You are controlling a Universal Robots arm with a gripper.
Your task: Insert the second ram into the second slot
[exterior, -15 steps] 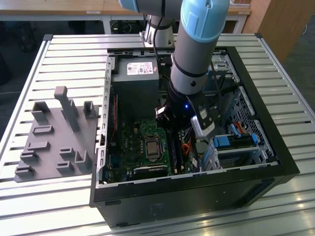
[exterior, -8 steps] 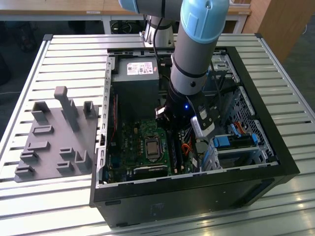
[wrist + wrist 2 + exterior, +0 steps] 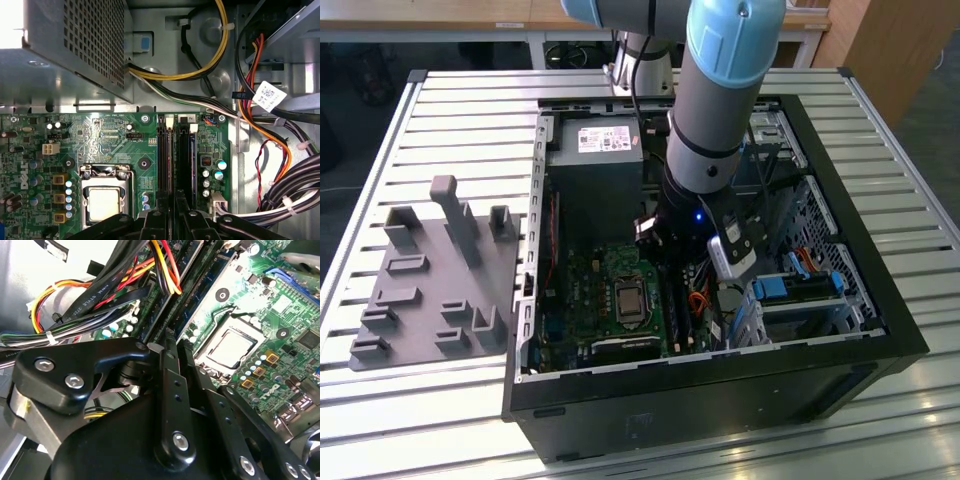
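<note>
My pincer [image 3: 174, 212] sits low over the motherboard [image 3: 100, 135], fingers nearly together at the memory slots [image 3: 172, 155]; I cannot tell whether they grip the second ram

Slatted table [image 3: 440, 110]: computer case [image 3: 720, 395], grey fixture [image 3: 435, 285]

Arm [image 3: 715, 110]: grey tube, light-blue joint caps. End effector [image 3: 172, 370]: black links, silver screws. Computer case [image 3: 860, 300]: black shell. Motherboard [image 3: 105, 135]: green, fine pale trace pattern. Processor socket [image 3: 104, 204]: silver frame, beige centre. Power supply [image 3: 75, 45]: grey metal, dotted vent grid. Cable bundle [image 3: 125, 275]: yellow, red, orange, black strands. Drive bracket [image 3: 790, 290]: blue. Holder tray [image 3: 430, 290]: plain grey. Counter [image 3: 450, 110]: pale grey, ribbed stripes.
</note>
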